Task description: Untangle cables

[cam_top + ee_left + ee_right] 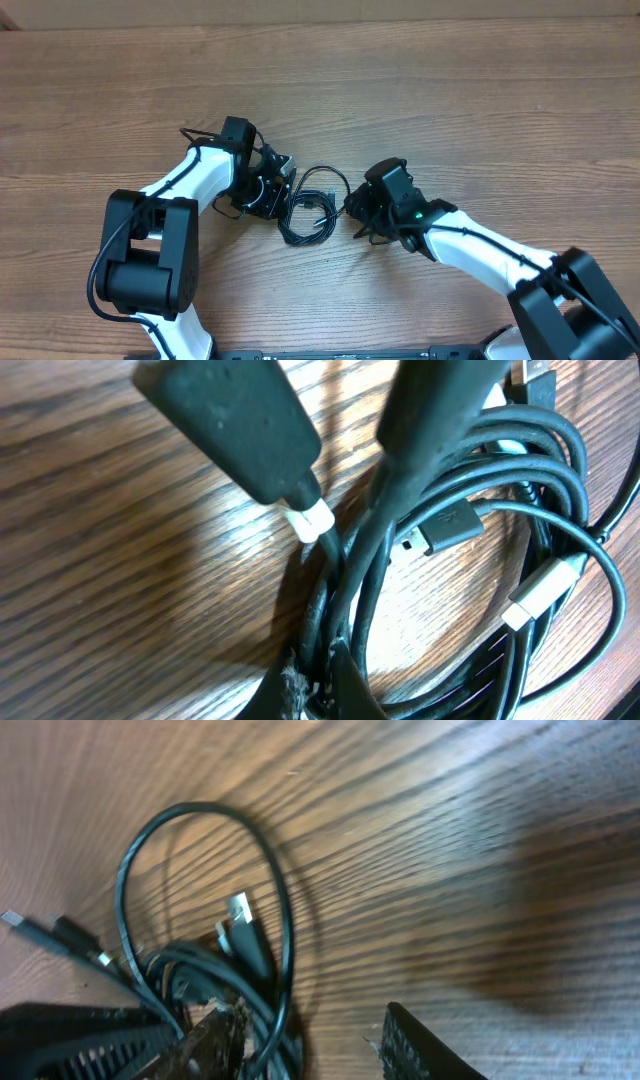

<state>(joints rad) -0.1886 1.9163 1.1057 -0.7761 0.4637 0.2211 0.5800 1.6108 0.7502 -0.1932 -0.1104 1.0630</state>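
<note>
Looking down on cables [310,205]: thin, black and glossy, coiling into a small loose bundle of overlapping loops. Lying on the wood table [450,90] near its middle, right between the left gripper [280,200] and the right gripper [350,207].

Viewing from the left wrist: several strands running side by side in a ring, crossing and stacking. Poking out of the ring:
- a black plug [445,525] with an open metal mouth, bearing a small pale mark too faint to read
- a silver plug [540,595] on the outer loop
- a chunky white-tipped plug [312,520] sitting close to the camera

Pinching strands at the bottom edge with the left fingertips [290,695], closed tight together on the cables.

Viewing from the right wrist: one wide loop arching out from the bundle over the wood. Showing two small plugs [240,925] pointing up inside that loop, one silver-tipped, and more thin ends [40,930] trailing off to the left. Holding the right fingers [420,1050] well apart, open, with the bundle's edge lying just beside the left-hand finger.
</note>
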